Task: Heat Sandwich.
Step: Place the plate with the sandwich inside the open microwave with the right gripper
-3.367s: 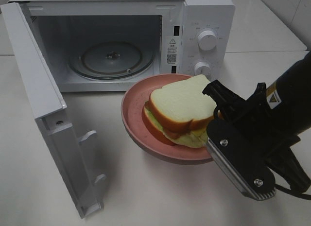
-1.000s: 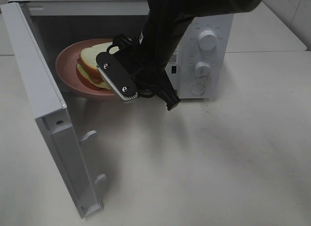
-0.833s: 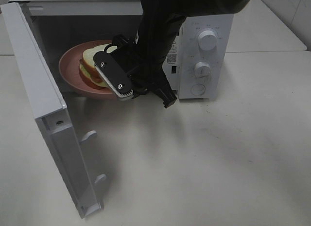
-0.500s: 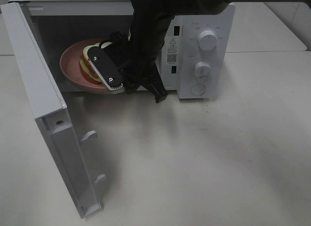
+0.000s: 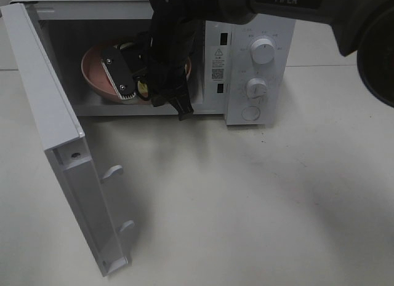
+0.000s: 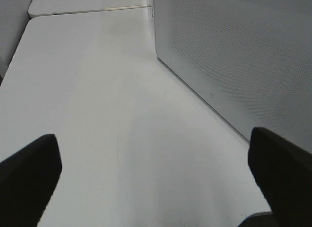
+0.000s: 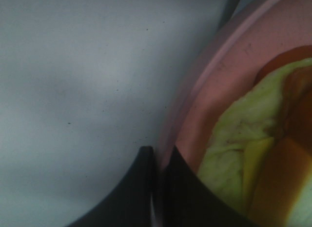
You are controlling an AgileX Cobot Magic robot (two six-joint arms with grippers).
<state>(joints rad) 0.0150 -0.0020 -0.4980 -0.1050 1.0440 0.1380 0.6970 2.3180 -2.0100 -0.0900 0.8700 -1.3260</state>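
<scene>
there is one microwave [image 5: 258, 52] standing at 12 o'clock on one pale table [image 5: 246, 206], with one door [image 5: 49, 132] hanging wide open toward 8 o'clock. on the control strip at the 3 o'clock side of its front, two dials are showing, an upper knob [image 5: 263, 50] and a lower knob [image 5: 256, 87], with one round button [image 5: 250, 113] at 6 o'clock of them. there is one pink plate [image 5: 92, 67] and one sandwich [image 7: 229, 158]. two grippers are showing, each in its own wrist view; only the right arm is appearing in the high view.

the right gripper [image 7: 158, 180] is reaching into the oven from the 3 o'clock side, its dark arm crossing the front of the opening. its two fingers [image 7: 136, 193] are standing almost together, pinching the thin rim of the plate between them; they are touching the plate only, not the bread. the left gripper [image 6: 156, 178] is hanging over bare table with its two dark fingers [image 6: 29, 178] spread as wide as they go, holding nothing and touching nothing, beside a white panel with fine dots [image 6: 234, 56].

the microwave is holding the plate, which is sitting toward the 9 o'clock side of the chamber. the plate is holding the sandwich, whose yellow-green filling and tan crust are lying close to the pinched rim. in the high view the gripper is covering most of the sandwich. whether the plate is resting on the oven floor or being held just above it, i cannot tell.
</scene>
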